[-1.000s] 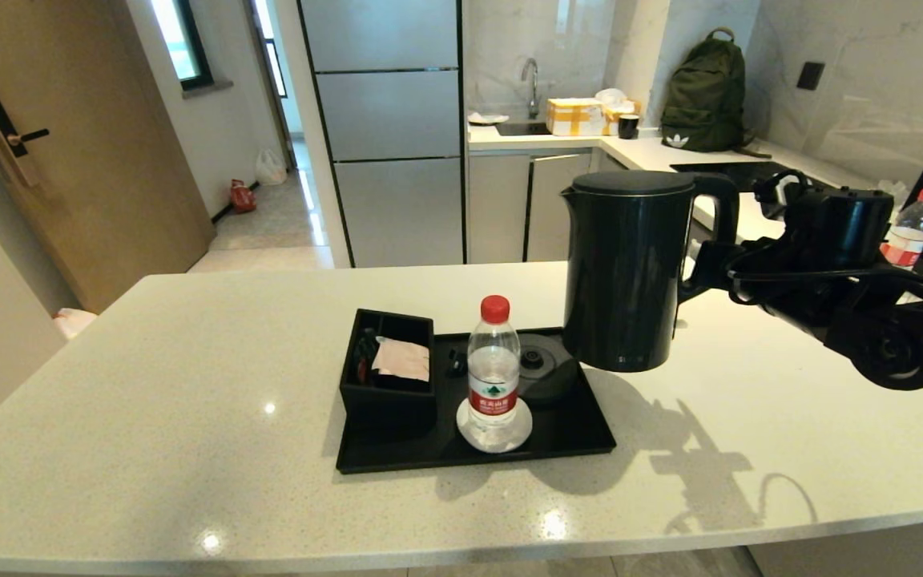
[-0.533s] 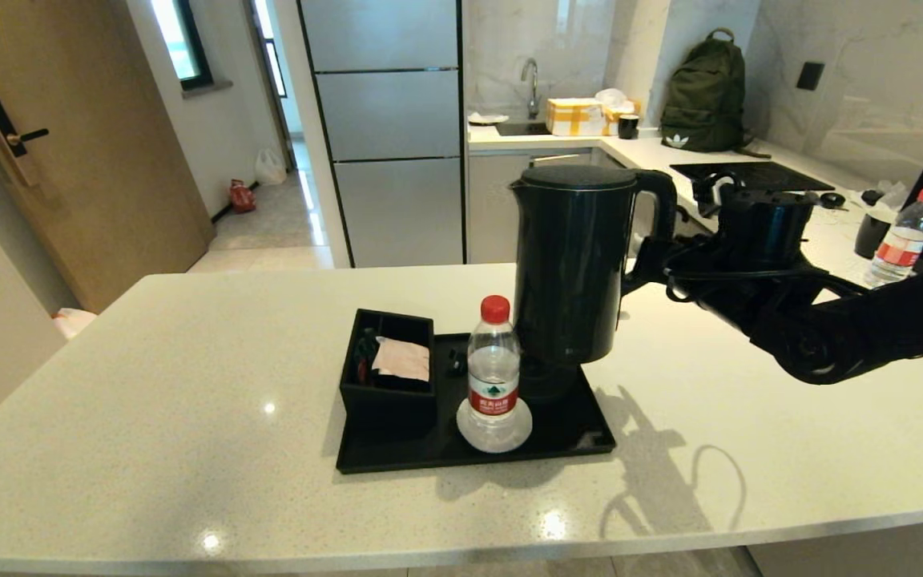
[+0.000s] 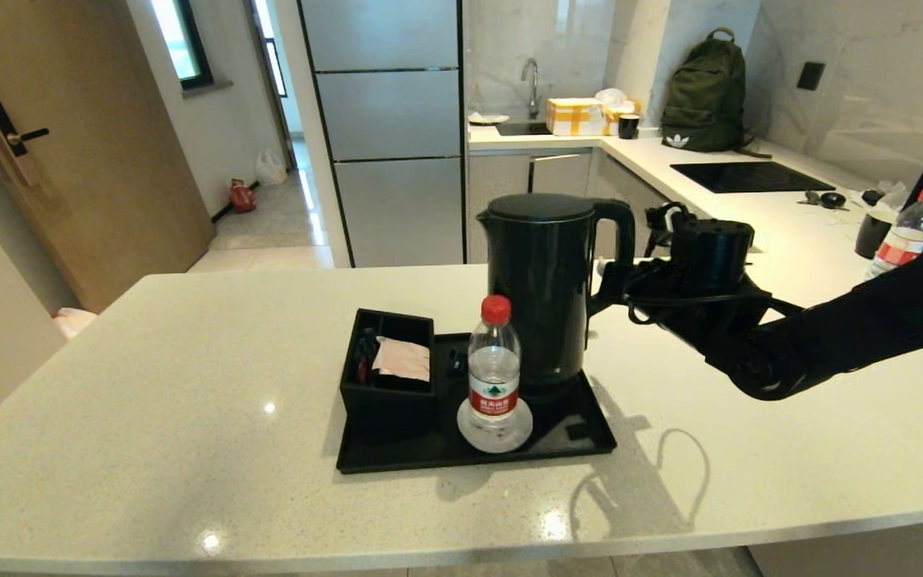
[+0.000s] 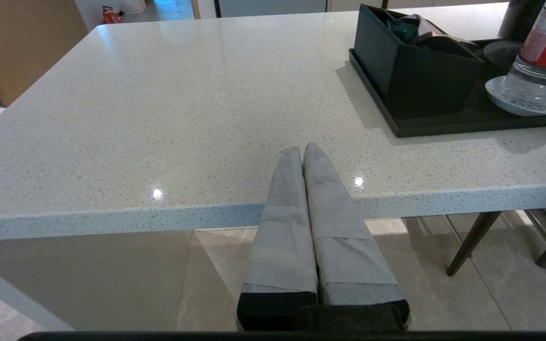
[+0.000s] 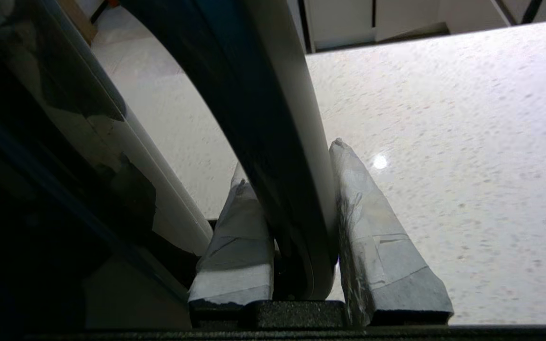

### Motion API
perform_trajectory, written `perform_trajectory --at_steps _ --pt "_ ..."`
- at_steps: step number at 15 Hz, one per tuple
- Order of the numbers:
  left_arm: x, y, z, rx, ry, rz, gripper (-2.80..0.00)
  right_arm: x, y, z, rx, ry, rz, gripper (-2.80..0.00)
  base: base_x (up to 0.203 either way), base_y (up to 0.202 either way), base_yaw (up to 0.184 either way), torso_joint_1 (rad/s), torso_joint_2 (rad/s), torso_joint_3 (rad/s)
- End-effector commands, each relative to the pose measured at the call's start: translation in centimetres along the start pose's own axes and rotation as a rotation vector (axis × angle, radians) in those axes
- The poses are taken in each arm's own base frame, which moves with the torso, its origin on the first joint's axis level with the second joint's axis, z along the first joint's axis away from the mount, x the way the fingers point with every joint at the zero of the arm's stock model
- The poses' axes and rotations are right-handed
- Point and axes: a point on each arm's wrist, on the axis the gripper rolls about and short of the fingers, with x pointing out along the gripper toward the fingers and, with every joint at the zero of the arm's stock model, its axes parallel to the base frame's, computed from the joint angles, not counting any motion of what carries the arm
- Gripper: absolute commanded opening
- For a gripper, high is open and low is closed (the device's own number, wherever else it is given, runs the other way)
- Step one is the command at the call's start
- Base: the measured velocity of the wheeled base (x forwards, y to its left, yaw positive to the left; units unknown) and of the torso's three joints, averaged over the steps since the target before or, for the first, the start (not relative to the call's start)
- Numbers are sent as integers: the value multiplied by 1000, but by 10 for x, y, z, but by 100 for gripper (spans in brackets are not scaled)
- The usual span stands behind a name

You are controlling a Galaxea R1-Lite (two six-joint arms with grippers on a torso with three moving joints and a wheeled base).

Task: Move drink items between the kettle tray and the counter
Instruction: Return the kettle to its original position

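The tall black kettle (image 3: 540, 292) stands upright over the round base at the back right of the black kettle tray (image 3: 590, 437). My right gripper (image 3: 610, 280) is shut on the kettle's loop handle (image 5: 273, 142), one grey finger on each side of it. The small clear water bottle (image 3: 493, 369) with red cap stands on the white coaster (image 3: 465, 433) at the tray's front. The sachet box (image 3: 388, 365) fills the tray's left end. My left gripper (image 4: 301, 150) hangs shut and empty at the counter's near edge (image 4: 112, 222), left of the tray.
A second water bottle (image 3: 906, 228) and a dark cup (image 3: 870, 232) stand on the far right worktop. A green backpack (image 3: 706, 92) and yellow boxes (image 3: 575, 116) sit by the sink behind. Bare counter (image 3: 149, 401) spreads left of the tray.
My right arm has carried the kettle left and downward, from above the counter right of the tray to over the round base. The bottle and the left arm have not moved.
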Motion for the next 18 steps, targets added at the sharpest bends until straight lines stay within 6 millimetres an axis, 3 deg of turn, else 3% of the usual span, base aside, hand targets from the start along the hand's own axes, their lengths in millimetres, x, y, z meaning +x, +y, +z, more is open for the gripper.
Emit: perform_trajectory --at_steps 1,4,6,18 --pt "0 0 0 0 1 0 -280 8 0 -18 -6 39 -5 -280 0 0 0 0 0 0" --pt "0 0 0 0 1 0 -280 8 1 -19 -6 40 -3 -280 0 0 0 0 0 0" --pt "0 0 0 0 1 0 -280 11 4 -30 -14 56 4 -280 0 0 0 0 0 0" --pt "0 0 0 0 1 0 -280 14 4 -36 -63 49 2 -280 0 0 0 0 0 0"
